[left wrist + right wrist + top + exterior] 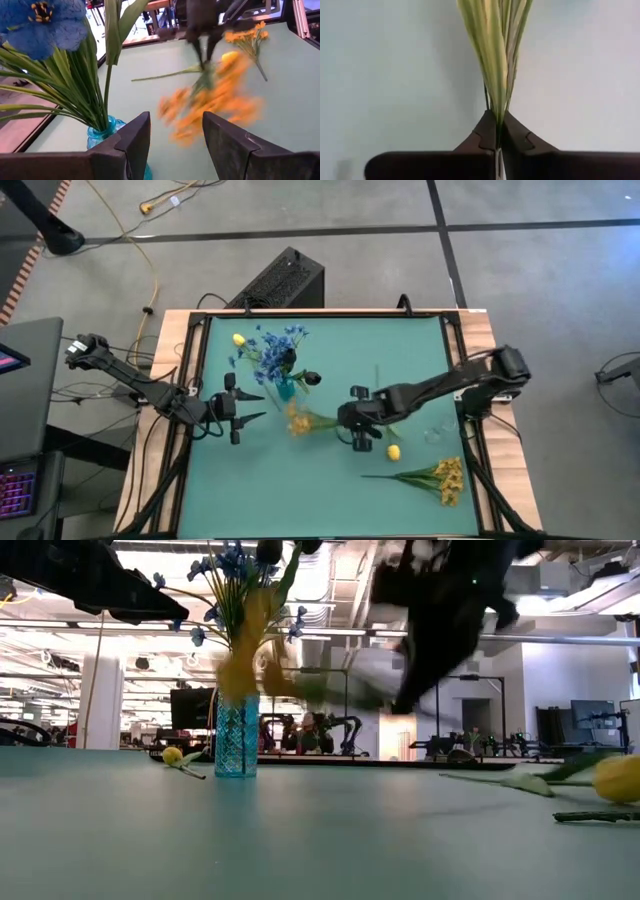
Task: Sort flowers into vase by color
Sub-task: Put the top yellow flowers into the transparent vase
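Near the middle of the desk [420,380], the right pincer [352,423] is closed on the green stem of a yellow-orange flower sprig [300,422]; in the right wrist view its fingers [487,132] are pressed together with the stem and long leaves [495,45] rising straight from between them. The blossoms of this held sprig [210,102] are blurred and hang above the desk surface, between the two pincers and just beside the vase.

Toward the left edge, the left pincer [240,410] hovers with its fingers [135,140] spread apart, gripping nothing, its tips pointing at the vase and the held sprig.

A blue glass vase [236,736] stands upright left of centre, nearer the far edge. It contains blue flowers [272,348] with long green leaves, and a dark bud [312,379] sticks out on its right side.

A yellow bud [238,339] lies on the desk beside the vase, toward the far left corner. Another yellow bud [393,451] lies just beside the right pincer, on its near side. A second yellow-orange sprig [435,477] lies flat toward the near right corner, well apart from the vase.
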`<state>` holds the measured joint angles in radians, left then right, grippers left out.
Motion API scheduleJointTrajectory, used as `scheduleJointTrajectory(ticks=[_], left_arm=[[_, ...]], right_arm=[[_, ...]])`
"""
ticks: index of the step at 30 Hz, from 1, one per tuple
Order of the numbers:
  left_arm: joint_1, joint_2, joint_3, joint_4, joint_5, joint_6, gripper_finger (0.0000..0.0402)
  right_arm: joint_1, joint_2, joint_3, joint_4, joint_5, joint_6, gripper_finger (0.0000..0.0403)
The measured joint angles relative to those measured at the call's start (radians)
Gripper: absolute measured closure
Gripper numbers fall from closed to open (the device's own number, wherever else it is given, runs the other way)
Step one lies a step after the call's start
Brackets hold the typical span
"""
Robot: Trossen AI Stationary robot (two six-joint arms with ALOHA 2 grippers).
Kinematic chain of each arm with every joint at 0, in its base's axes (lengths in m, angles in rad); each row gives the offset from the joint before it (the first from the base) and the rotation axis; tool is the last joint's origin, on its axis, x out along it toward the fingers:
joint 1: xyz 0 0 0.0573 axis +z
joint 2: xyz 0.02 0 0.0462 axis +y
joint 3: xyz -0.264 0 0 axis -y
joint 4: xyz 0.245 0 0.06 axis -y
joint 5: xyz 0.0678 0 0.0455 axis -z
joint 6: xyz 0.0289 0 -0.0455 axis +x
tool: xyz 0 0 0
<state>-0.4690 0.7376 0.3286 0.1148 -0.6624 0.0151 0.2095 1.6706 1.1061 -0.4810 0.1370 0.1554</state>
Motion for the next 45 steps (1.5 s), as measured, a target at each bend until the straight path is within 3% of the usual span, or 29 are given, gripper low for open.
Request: scheduleJointTrajectory(ticks=[6, 8, 11, 16, 19, 23, 28, 35, 45], left_arm=[[0.000, 0.000, 0.000, 0.002, -0.001, -0.004, 0.0231], [0.000, 0.000, 0.000, 0.002, -0.002, -0.009, 0.0231], [0.000, 0.000, 0.000, 0.005, -0.002, -0.011, 0.0231], [0.000, 0.000, 0.000, 0.006, -0.001, -0.017, 0.0231], [0.000, 0.000, 0.000, 0.006, -0.001, -0.017, 0.0231], [0.000, 0.000, 0.000, 0.006, -0.002, -0.015, 0.0231], [0.000, 0.000, 0.000, 0.006, -0.002, -0.015, 0.0231], [0.000, 0.000, 0.000, 0.004, -0.003, -0.017, 0.0231], [0.000, 0.000, 0.000, 0.004, 0.000, -0.027, 0.0231]], right_arm=[[0.123, -0.157, 0.002, 0.190, 0.008, -0.091, 0.0373], [0.171, -0.203, 0.002, 0.183, 0.057, -0.100, 0.0373], [0.255, -0.278, 0.002, 0.128, 0.219, -0.071, 0.0373], [0.427, -0.393, 0.002, -0.061, 0.626, 0.082, 0.0373], [0.527, -0.444, 0.002, -0.273, 0.857, 0.321, 0.0373], [0.642, -0.486, 0.002, -0.583, 1.015, 0.714, 0.0373], [0.754, -0.492, 0.002, -0.868, 1.064, 1.119, 0.0373], [0.875, -0.489, 0.002, -1.079, 1.039, 1.392, 0.0372], [0.928, -0.517, -0.079, -1.089, 1.036, 1.426, 0.0372]])
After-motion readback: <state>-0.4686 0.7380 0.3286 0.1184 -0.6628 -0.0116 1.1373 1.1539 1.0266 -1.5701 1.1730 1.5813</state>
